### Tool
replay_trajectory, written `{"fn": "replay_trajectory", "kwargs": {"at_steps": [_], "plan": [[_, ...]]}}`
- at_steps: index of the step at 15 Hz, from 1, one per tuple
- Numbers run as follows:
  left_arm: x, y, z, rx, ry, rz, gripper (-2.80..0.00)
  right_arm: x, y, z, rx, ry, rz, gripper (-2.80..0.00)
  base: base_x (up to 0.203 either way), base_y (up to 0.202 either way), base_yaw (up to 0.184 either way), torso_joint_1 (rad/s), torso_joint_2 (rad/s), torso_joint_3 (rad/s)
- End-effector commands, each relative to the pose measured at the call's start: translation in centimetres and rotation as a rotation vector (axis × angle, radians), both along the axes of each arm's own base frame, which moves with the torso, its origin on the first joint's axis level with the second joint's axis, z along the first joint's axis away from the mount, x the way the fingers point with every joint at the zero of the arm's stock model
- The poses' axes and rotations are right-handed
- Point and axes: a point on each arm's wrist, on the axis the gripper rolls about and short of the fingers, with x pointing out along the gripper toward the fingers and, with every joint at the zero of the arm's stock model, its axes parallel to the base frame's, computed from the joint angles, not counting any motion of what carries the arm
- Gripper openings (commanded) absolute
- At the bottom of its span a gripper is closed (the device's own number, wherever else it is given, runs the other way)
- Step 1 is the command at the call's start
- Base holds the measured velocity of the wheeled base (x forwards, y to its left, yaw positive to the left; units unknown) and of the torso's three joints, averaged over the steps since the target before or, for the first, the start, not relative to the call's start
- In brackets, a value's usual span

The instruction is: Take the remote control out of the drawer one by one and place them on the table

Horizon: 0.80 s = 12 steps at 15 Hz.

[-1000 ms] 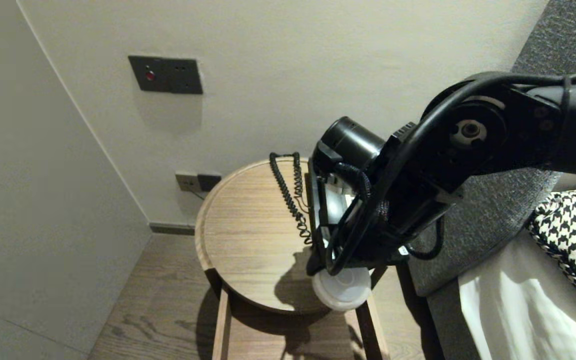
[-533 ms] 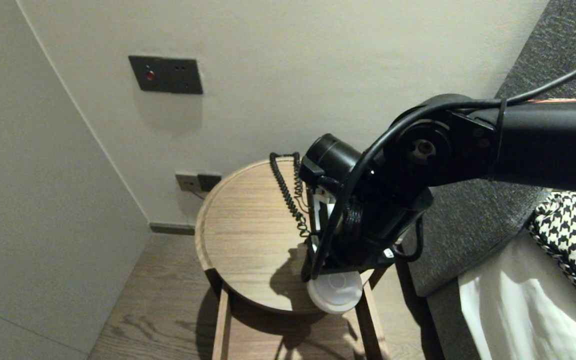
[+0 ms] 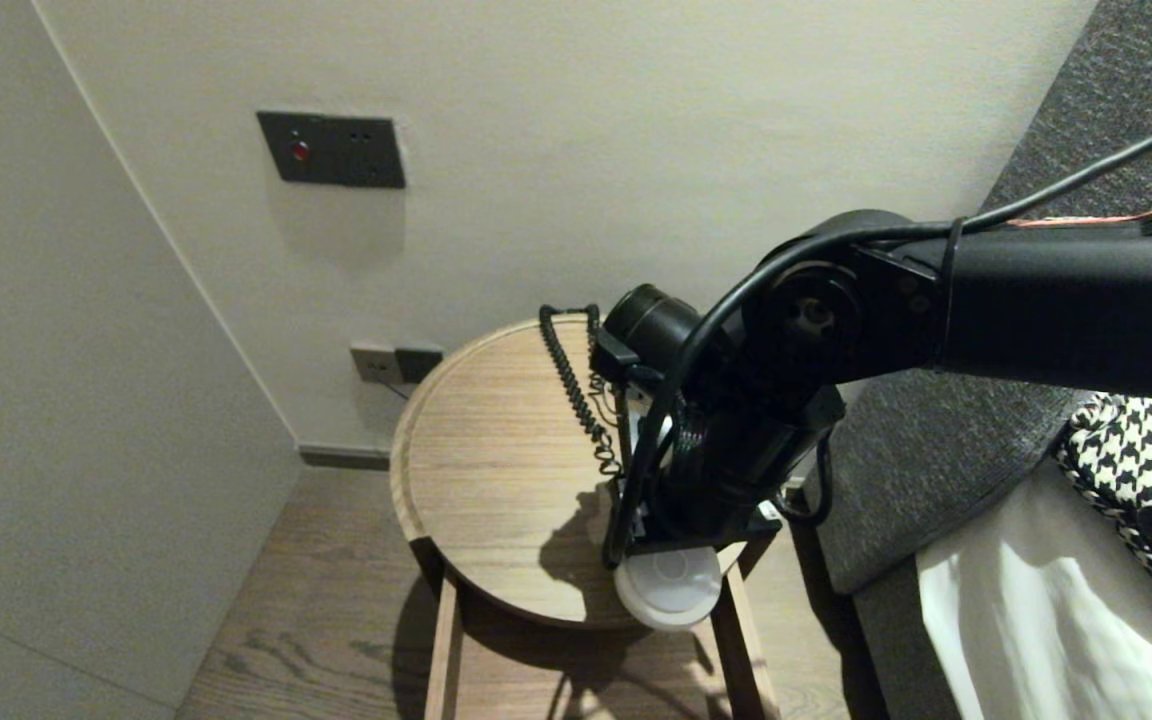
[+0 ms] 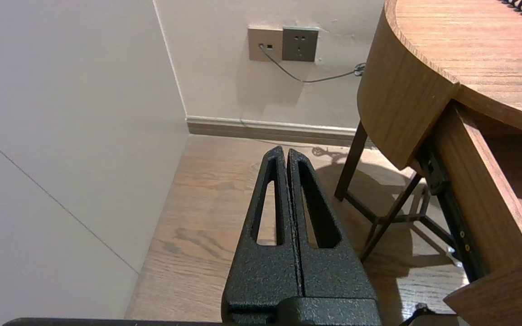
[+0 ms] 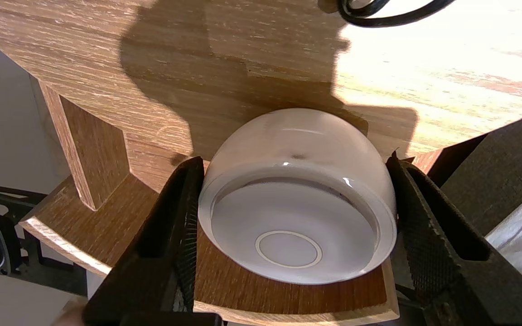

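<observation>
**A:** The right gripper (image 5: 293, 158) is clamped on the white bowl (image 5: 295, 226), which sits upright between its fingers, low over the table (image 5: 107, 54) edge beneath it.

**B:** So the grasp is made?

**A:** I'd say so, but the bowl isn't clear of the table. The left gripper (image 4: 287, 151) hangs closed, well away.

Right arm stretched in level from the right, wrist bent steeply down. Right gripper (image 5: 293, 162) fingers set wide, pressed to both sides of a white cup (image 5: 297, 222). Left gripper (image 4: 287, 151) parked low, fingers pressed together.
</observation>
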Motion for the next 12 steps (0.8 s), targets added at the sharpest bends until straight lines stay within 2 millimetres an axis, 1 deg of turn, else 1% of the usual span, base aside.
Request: {"fn": "replay_trajectory", "kwargs": {"at_steps": [1,6,12], "plan": [[-0.01,0.00,0.00,0.000,-0.002,0.001,-2.80,0.15,0.12,-0.44,-0.012,0.012,0.000,-2.80,0.000,0.000,0.000,0.000,0.00,0.000],[-0.01,0.00,0.00,0.000,-0.002,0.001,-2.80,0.49,0.05,-0.70,-0.018,0.011,-0.005,-2.80,0.000,0.000,0.000,0.000,0.00,0.000],[-0.01,0.00,0.00,0.000,-0.002,0.001,-2.80,0.31,-0.05,-0.33,-0.010,0.005,-0.006,-2.80,0.000,0.000,0.000,0.000,0.00,0.000]]}}
